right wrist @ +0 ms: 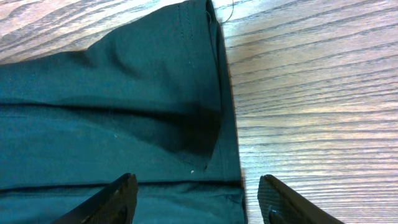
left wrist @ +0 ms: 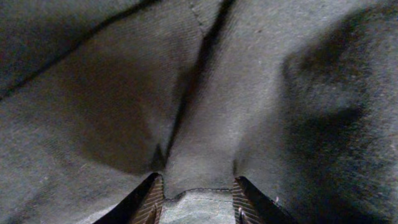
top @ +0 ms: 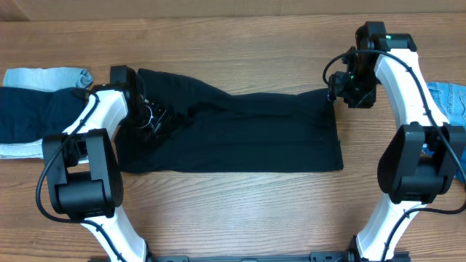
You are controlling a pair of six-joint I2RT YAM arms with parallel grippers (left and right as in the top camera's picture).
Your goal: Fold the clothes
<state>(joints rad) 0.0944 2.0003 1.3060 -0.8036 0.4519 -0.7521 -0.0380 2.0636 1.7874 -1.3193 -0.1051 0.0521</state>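
Observation:
The clothes in hand are one large black garment (top: 240, 135) spread flat across the middle of the table. My left gripper (top: 151, 116) presses down on its left part. In the left wrist view the fingers (left wrist: 152, 202) stand partly apart, sunk into the cloth (left wrist: 261, 93), with a hemmed fold (left wrist: 199, 208) filling the gap between them. My right gripper (top: 337, 93) is open at the garment's far right corner. In the right wrist view, that gripper (right wrist: 196, 182) straddles the cloth's right edge (right wrist: 227, 124), one finger over cloth and the other over bare wood.
A dark navy garment (top: 29, 113) lies at the left edge on lighter cloth (top: 51, 75). Light-blue denim (top: 445, 98) sits at the right edge behind my right arm. The wooden table (top: 240, 211) shows in front of the black garment.

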